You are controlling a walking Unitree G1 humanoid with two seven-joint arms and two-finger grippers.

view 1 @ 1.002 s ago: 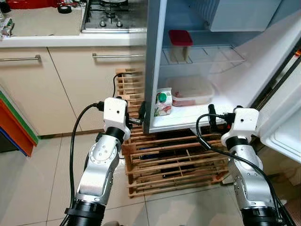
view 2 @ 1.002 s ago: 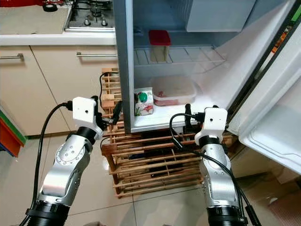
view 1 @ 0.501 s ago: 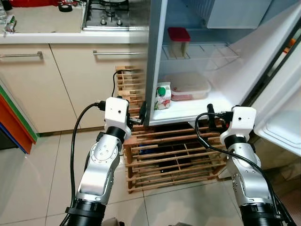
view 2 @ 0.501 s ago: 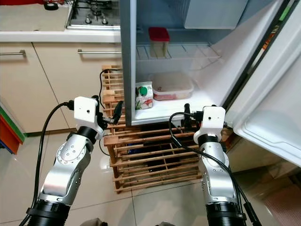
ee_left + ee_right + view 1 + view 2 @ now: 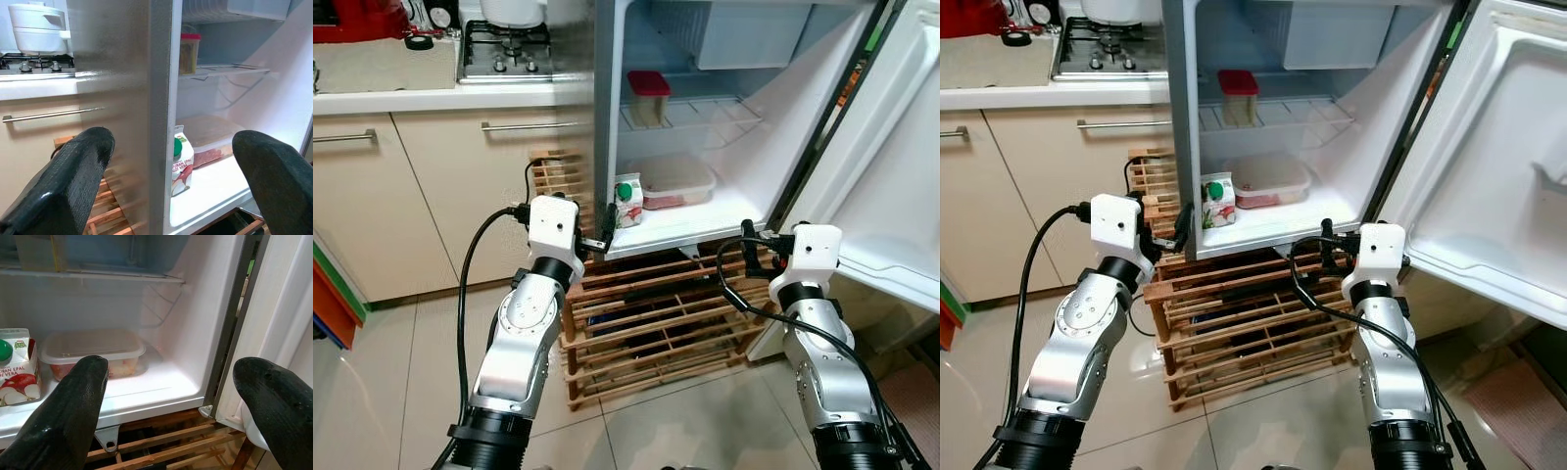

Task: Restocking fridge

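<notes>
The small fridge [image 5: 607, 108] stands open on a slatted wooden rack [image 5: 656, 323], its door [image 5: 1489, 186] swung wide toward the robot's right. On the fridge floor a small carton with a green cap [image 5: 627, 201] stands upright at the front left corner, close to the left wall, and a clear lidded container with reddish food [image 5: 674, 182] lies just beside it toward the back middle; from these views it is not clear whether the two touch. On the wire shelf [image 5: 695, 113] above, a yellowish tub with a red lid [image 5: 648, 96] sits at the left end. The left gripper [image 5: 166, 171] is held up in front of the fridge's left edge, its fingers [image 5: 73, 176] spread wide and empty, one to each side of the grey side wall. The right gripper [image 5: 171, 401] is raised before the front right corner of the fridge floor, near the door hinge, its fingers [image 5: 73, 406] likewise wide apart with nothing between them. To the left of the fridge a counter [image 5: 431, 96] over cream cabinets [image 5: 411, 186] carries a gas hob [image 5: 504, 54] with a white pot [image 5: 36, 29] on it, and a roll of black tape [image 5: 419, 42] lies near the back.
</notes>
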